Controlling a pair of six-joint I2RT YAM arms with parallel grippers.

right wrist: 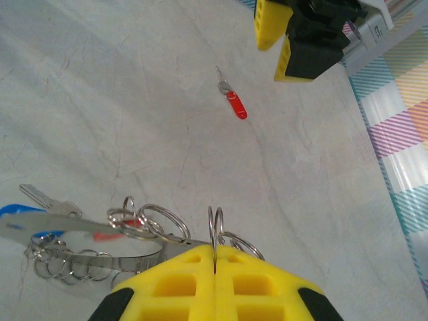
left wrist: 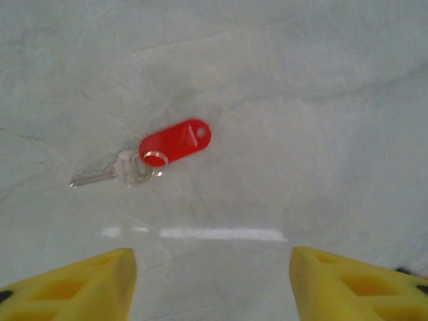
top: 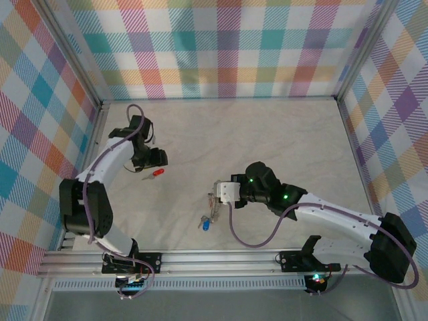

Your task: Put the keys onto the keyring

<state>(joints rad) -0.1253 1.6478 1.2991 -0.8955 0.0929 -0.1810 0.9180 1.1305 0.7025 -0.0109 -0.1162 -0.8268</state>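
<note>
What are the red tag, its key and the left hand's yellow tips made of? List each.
Red tag: glossy plastic, smooth sheen, moulded hole. Key: silvery metal, bright pale blade; alloy unclear. Left hand fingertips: matte yellow, probably plastic, with moulded recesses.

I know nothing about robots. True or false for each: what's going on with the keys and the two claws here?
1. The red-tagged key lies loose on the table. True.
2. The left gripper is clamped on that key. False: its fingers stand apart and empty, with the key lying free ahead of them.
3. The right gripper is shut on a metal ring of the keyring. True.
4. The red-tagged key already hangs on the keyring. False: it lies apart from it, over by the left gripper.
5. A blue tag lies with the keyring bunch. True.
</note>
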